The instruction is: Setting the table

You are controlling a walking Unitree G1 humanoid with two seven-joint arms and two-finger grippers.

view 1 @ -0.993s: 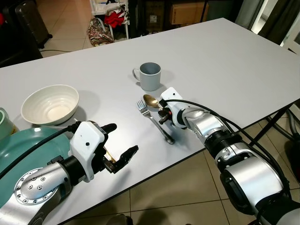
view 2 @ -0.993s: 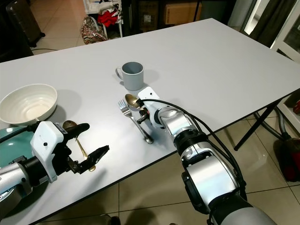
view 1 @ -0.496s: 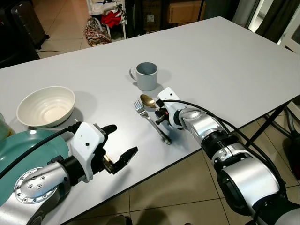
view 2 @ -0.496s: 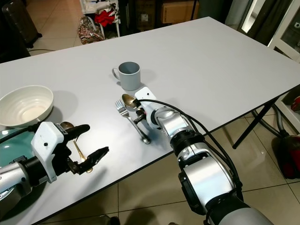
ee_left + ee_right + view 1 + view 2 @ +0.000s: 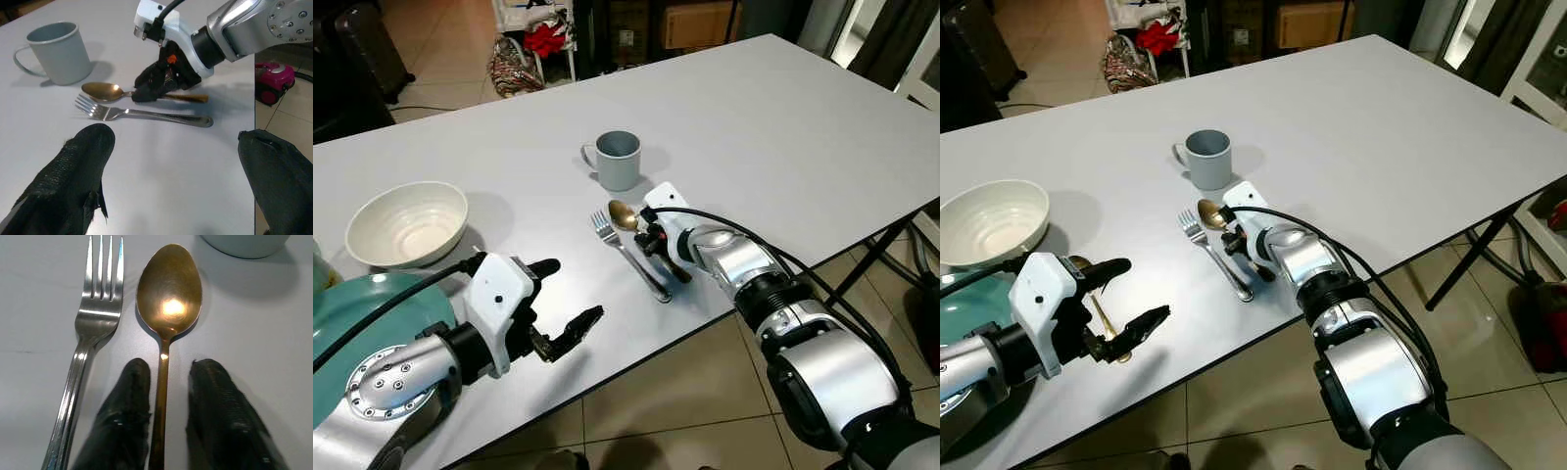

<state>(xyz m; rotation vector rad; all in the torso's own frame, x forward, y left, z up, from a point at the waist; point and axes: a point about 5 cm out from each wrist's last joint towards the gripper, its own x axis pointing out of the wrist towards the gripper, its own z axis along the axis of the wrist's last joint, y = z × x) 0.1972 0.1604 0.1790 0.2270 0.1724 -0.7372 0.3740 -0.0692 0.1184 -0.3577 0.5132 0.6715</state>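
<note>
Broad white rectangular table (image 5: pixel 783 117), spanning the scene over a tiled floor (image 5: pixel 685 401). Large teal round plate (image 5: pixel 352 304) at the near left edge, partly behind the left arm. Cream ceramic bowl (image 5: pixel 406 223) just beyond the plate, upright. Grey-blue metal mug (image 5: pixel 615 160) near the table's middle, upright, handle toward the robot's left. Left gripper (image 5: pixel 563 305) held above the near table edge, black fingers spread wide, nothing between them. Right gripper (image 5: pixel 168 401) low at the tabletop in front of the mug, fingers (image 5: pixel 129 396) narrowly apart on either side of the handle of a gold-coloured metal spoon (image 5: pixel 168 289); hard to tell whether touching it. Spoon lying flat, bowl end toward the mug. Silver metal fork (image 5: pixel 628 257) lying flat just beside the spoon on the robot's left, roughly parallel, tines toward the mug. Second gold spoon (image 5: pixel 1097 304) on the table beneath the left gripper, partly hidden.
</note>
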